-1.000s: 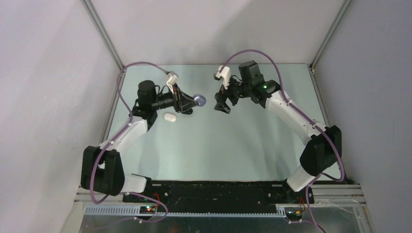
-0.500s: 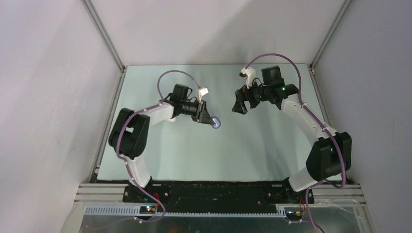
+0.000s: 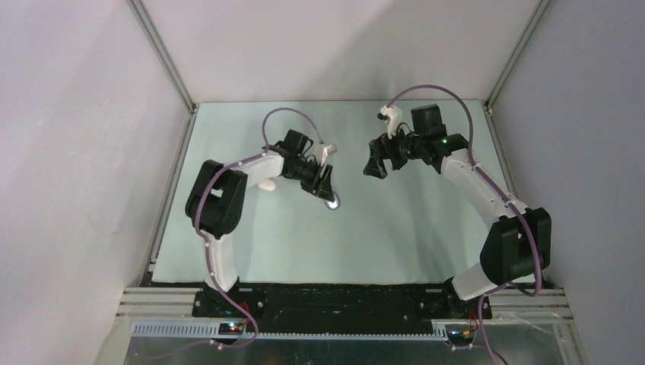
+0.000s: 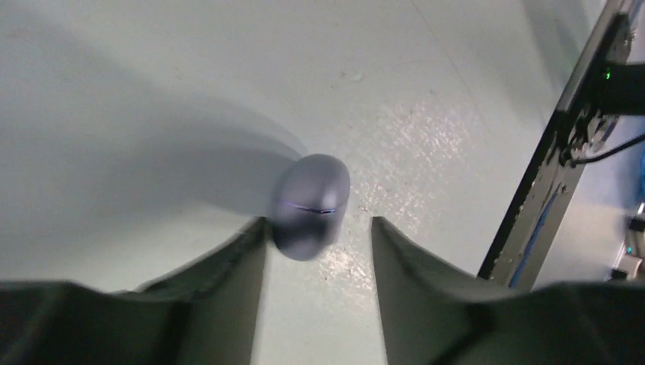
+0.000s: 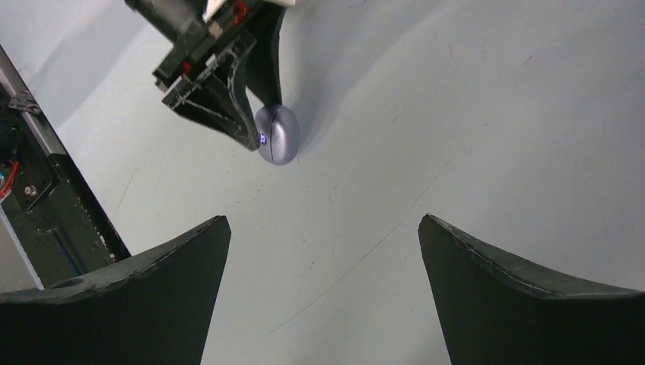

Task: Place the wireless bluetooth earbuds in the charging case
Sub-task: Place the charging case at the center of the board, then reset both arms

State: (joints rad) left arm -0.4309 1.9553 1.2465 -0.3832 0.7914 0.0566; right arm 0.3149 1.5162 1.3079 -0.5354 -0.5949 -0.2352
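Table (image 3: 395,228): bears the whole lot; left arm (image 3: 242,164) bolted at 7 o'clock of its near edge, right arm (image 3: 475,186) at 5 o'clock.
Charging case (image 3: 332,202): about the table's middle, at the left gripper's tip; touching one finger, apart from the other; whether it rests on the table cannot be told.
Left gripper (image 3: 328,193): at 11 o'clock of the charging case, fingers spread.
Right gripper (image 3: 373,169): between 1 and 2 o'clock of the charging case, near but apart, fingers spread.
Second case (image 3: 268,185): between 9 and 10 o'clock of the charging case, partly under the left arm.
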